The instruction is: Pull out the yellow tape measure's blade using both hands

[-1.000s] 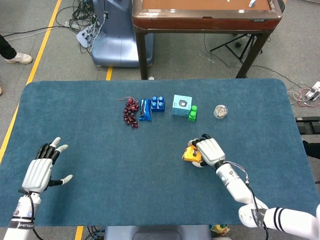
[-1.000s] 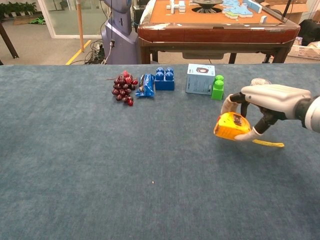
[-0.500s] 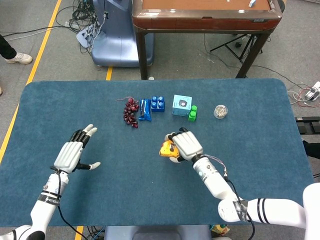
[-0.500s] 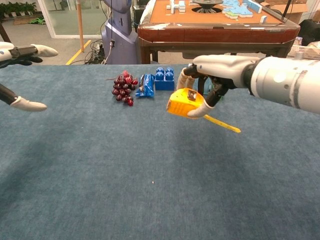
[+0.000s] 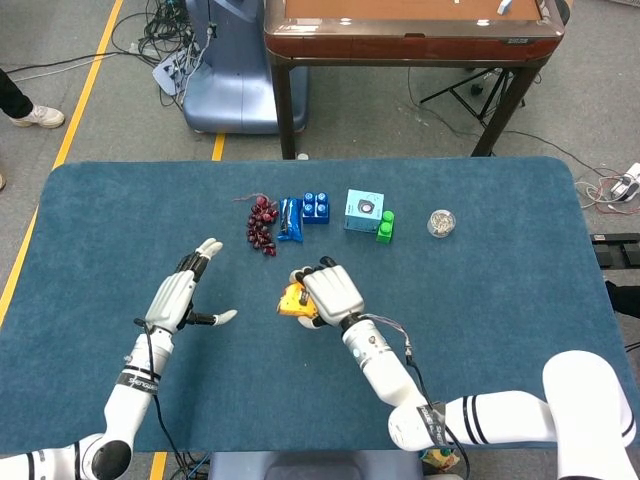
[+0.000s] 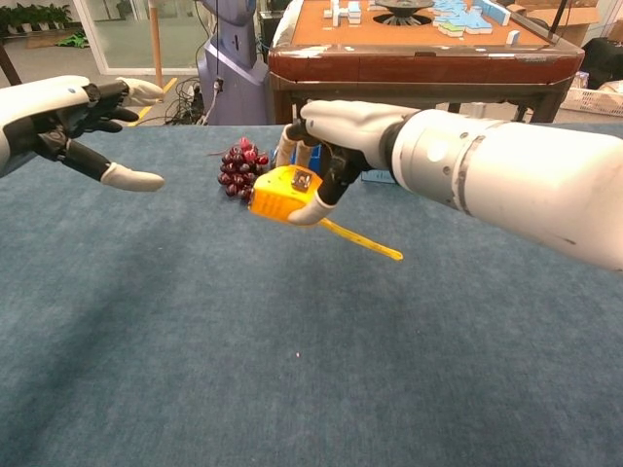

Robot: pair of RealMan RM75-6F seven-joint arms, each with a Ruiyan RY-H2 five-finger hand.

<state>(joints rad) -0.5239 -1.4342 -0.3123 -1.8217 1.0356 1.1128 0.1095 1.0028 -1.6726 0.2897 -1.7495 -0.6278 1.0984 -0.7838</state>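
Desk: a blue carpeted desk [image 5: 520, 300] is seen carrying everything; both arms are reached in over its near edge.
Right hand: the right hand [image 5: 332, 292] is held above the middle of the desk with its fingers wrapped around the yellow tape measure [image 6: 282, 193].
Tape measure: the case is gripped off the desk surface, tilted, and a short length of yellow blade [image 6: 362, 240] is seen sticking out of it, slanting down toward the robot's right in the chest view.
Left hand: the left hand [image 5: 180, 295] is held apart from the tape measure, to its left, with nothing in it; the fingers are spread wide and the thumb is pointed toward the case.
Far row: beyond the hands a row of small things is laid out on the desk, from left to right a bunch of dark red grapes [image 5: 262, 222], a blue packet [image 5: 290, 219], a blue building block [image 5: 316, 207], a light blue box [image 5: 365, 211] and a green block [image 5: 385, 226] touching the box.
Far right: a small round clear container [image 5: 441, 222] is set apart from the row.
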